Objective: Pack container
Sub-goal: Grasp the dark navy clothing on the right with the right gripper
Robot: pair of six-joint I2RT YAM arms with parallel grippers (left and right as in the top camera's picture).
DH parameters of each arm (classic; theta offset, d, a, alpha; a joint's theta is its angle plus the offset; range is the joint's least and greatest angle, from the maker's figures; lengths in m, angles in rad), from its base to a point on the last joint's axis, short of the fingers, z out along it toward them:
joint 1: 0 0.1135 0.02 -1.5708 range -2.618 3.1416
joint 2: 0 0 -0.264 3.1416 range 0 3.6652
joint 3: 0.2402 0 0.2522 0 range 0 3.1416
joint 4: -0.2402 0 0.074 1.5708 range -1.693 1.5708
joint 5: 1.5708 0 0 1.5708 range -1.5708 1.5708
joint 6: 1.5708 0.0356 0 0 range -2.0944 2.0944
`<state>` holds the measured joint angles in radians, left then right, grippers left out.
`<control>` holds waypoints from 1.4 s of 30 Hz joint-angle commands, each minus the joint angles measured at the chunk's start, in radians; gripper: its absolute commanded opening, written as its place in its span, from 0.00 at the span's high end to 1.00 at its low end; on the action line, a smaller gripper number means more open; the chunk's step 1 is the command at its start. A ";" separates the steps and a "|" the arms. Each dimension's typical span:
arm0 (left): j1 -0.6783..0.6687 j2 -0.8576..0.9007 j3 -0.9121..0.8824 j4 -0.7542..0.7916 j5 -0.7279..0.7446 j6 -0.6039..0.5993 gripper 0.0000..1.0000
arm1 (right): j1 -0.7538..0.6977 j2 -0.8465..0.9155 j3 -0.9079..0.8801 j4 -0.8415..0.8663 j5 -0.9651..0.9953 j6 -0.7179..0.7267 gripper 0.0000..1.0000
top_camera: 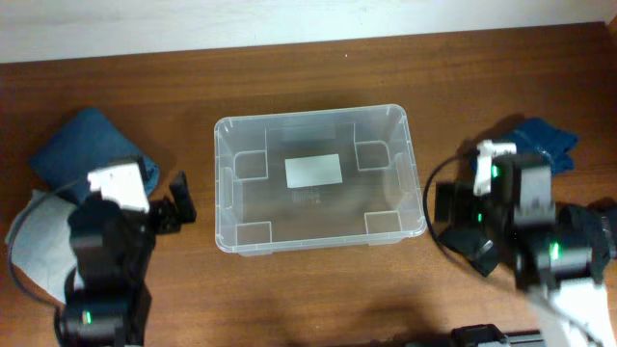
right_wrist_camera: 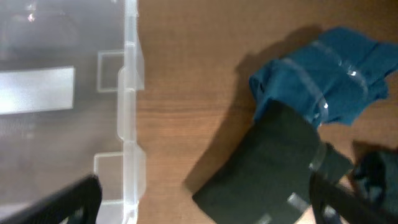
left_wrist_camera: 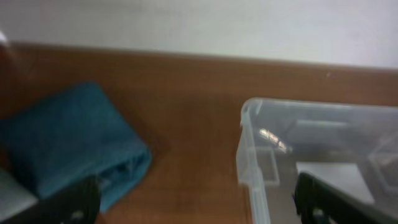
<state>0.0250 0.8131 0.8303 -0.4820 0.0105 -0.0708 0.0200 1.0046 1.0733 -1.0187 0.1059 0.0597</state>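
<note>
The clear container [top_camera: 224, 188] stands empty at the table's middle, with a white label [top_camera: 313, 171] on its base. My left gripper [top_camera: 179, 205] is open and empty just left of it. The left wrist view shows the container's corner [left_wrist_camera: 252, 140] on the right and a folded teal cloth [left_wrist_camera: 68, 143] on the left, with my open fingers [left_wrist_camera: 196, 208] over bare table. My right gripper [top_camera: 455, 226] is open and empty just right of the container. In the right wrist view its fingers [right_wrist_camera: 205, 205] span the container's wall [right_wrist_camera: 130, 93] and a dark folded item [right_wrist_camera: 267, 168].
A blue cloth [top_camera: 82, 145] and a grey cloth [top_camera: 39, 241] lie at the left. Another blue cloth [top_camera: 545, 140] lies at the right, and it also shows crumpled beside the dark item in the right wrist view [right_wrist_camera: 329, 81]. A white wall runs along the table's far edge.
</note>
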 commanded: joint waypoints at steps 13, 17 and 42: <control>0.004 0.189 0.194 -0.106 0.018 0.019 0.01 | -0.871 0.308 -0.020 -0.071 -0.467 -0.112 0.01; 0.004 0.189 0.194 -0.106 0.018 0.019 0.01 | -0.906 0.380 -0.206 0.105 -0.573 -0.112 0.02; 0.004 0.189 0.194 -0.106 0.018 0.019 0.00 | -0.776 0.269 -0.103 0.112 -0.903 -0.161 0.95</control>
<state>0.0250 1.0027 1.0046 -0.5915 0.0185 -0.0677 -0.8131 1.4250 0.8185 -0.8639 -0.7399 -0.0612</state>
